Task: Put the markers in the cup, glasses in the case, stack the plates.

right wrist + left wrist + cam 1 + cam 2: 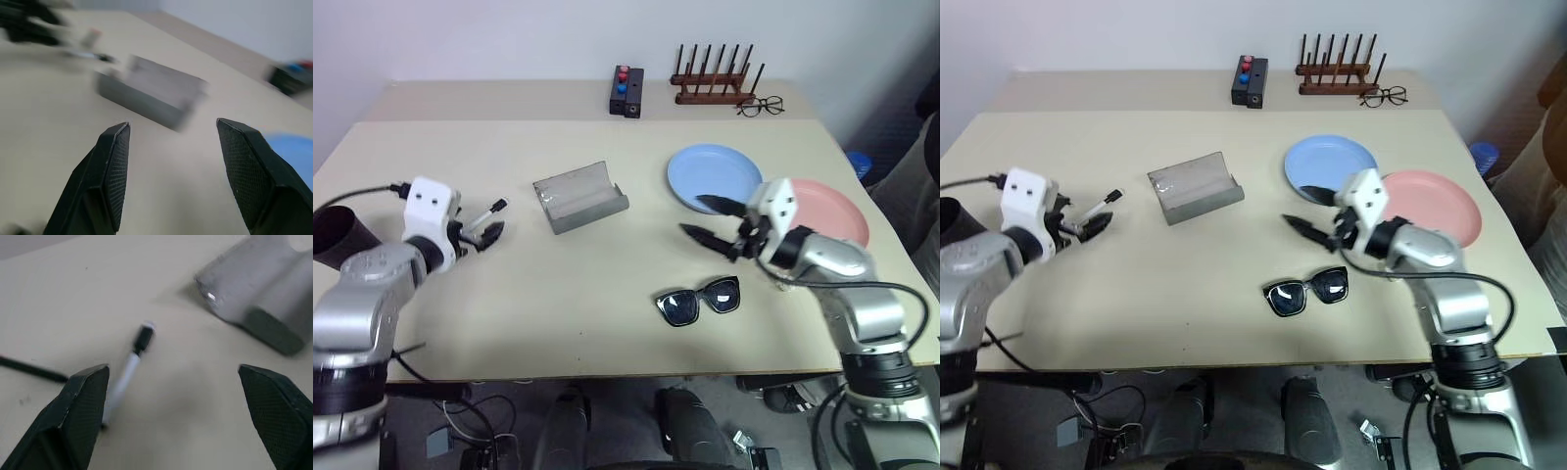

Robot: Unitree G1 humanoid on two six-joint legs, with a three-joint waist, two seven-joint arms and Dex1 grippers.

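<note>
Left pincer is hovering with fingers apart, empty, over the white-bodied, black-capped marker lying on the beige table. Right pincer is reaching level, part open, toward the grey hard-shell case, which is lying open. Black thick-framed sunglasses are lying nearby, apart from it.

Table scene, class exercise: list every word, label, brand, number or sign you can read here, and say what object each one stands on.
None: no text can be read in these pictures.
The grey case, the sunglasses, the white marker and the black box with red and blue buttons show no lettering.
</note>
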